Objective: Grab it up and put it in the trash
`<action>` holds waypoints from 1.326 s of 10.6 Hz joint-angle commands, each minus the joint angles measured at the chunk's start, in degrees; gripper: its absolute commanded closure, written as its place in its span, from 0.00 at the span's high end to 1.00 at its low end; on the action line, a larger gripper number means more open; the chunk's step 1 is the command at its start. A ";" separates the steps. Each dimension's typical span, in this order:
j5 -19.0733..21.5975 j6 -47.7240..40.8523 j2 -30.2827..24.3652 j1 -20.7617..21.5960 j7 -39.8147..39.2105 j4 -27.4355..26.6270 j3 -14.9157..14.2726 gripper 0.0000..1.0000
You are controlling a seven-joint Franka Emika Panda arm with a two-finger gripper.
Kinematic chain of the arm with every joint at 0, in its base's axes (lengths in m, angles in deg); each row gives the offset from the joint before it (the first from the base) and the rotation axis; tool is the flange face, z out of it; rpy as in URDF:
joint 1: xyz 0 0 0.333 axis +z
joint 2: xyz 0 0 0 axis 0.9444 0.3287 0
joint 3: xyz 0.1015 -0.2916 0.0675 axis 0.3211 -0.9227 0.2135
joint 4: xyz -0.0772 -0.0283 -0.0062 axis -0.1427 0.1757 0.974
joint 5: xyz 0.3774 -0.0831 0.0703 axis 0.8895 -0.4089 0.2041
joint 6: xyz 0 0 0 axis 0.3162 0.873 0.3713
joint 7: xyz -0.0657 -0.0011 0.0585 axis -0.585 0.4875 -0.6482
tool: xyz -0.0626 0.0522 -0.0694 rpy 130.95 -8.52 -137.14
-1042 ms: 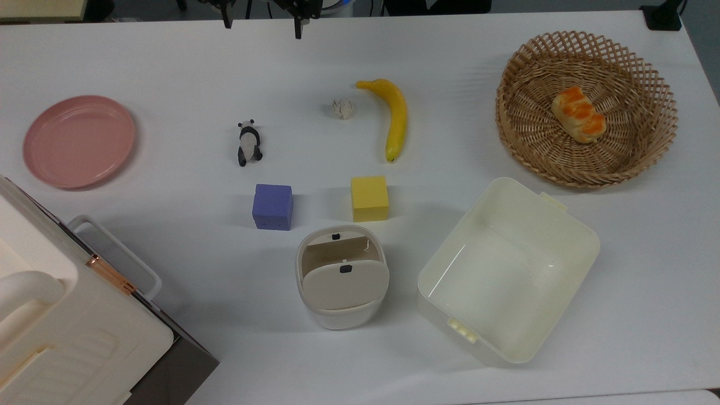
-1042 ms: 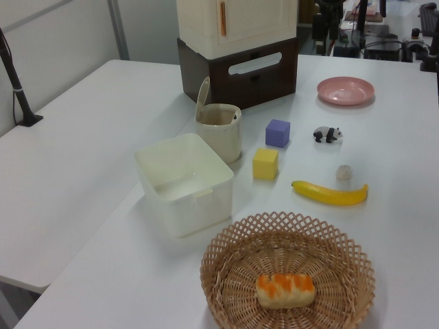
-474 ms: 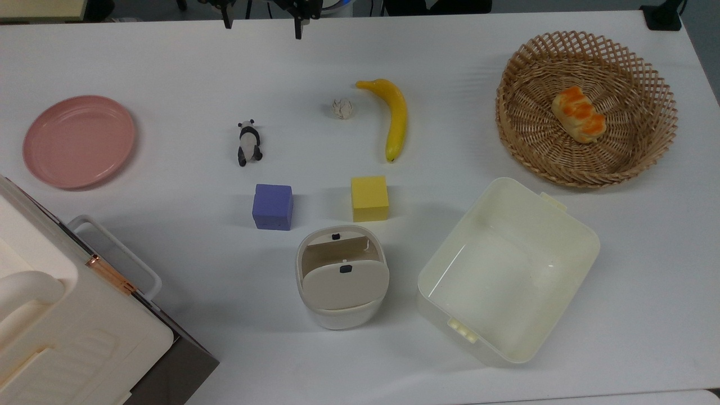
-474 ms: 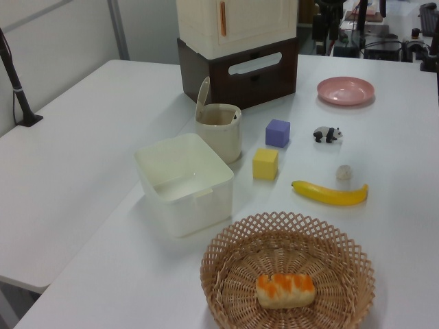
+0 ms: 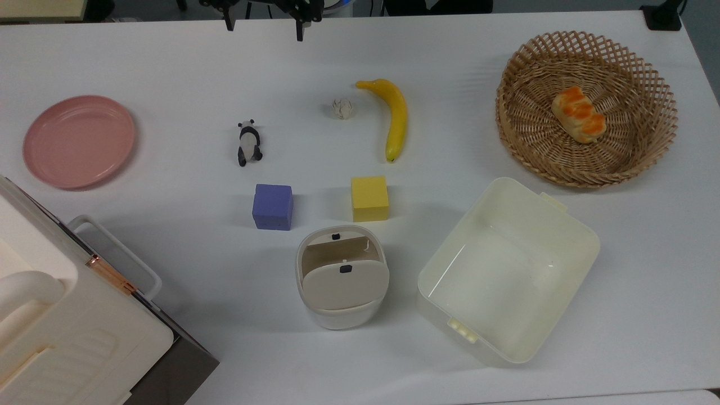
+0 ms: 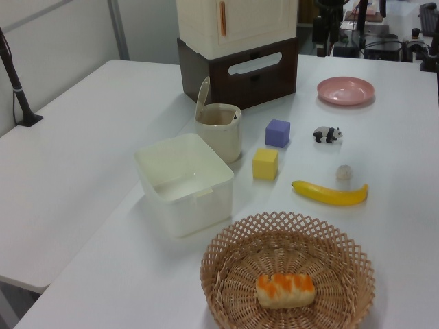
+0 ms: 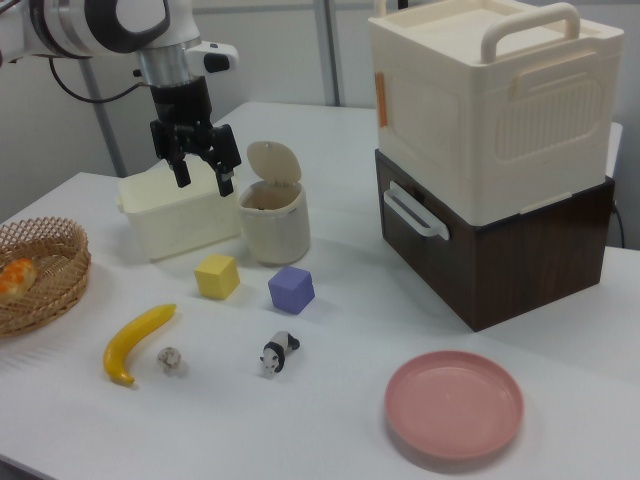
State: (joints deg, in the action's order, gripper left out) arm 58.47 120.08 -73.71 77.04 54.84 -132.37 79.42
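One paper wad [image 5: 342, 108] beside banana [image 5: 394, 117].

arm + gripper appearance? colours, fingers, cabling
In the right view the arm is white and rounded, with dark bands at the joints and a silver-grey wrist section. The gripper is black, with two slim black fingers. A thin black cable loops along the arm near the right view's top left. No markings legible.

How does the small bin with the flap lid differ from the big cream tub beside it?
The bin is rounded and smaller; the tub is rectangular and wider. The bin has a beige flap lid with small black marks, tipped open; the tub has no lid and stands open and empty. In the left view the bin stands taller than the tub. Both are cream-white and rest on the white table.
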 commanded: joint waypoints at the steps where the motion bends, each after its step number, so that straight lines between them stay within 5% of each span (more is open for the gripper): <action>1: -0.19 3.33 -0.27 0.37 0.47 -0.84 -0.07 1.00; 9: -0.11 3.95 1.31 0.81 -3.22 -1.80 0.37 1.00; 14: -0.02 4.04 -0.36 2.38 -3.22 -11.71 0.63 1.00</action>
State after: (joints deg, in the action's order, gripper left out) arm 58.48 122.42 -71.74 77.87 52.38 -136.66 79.98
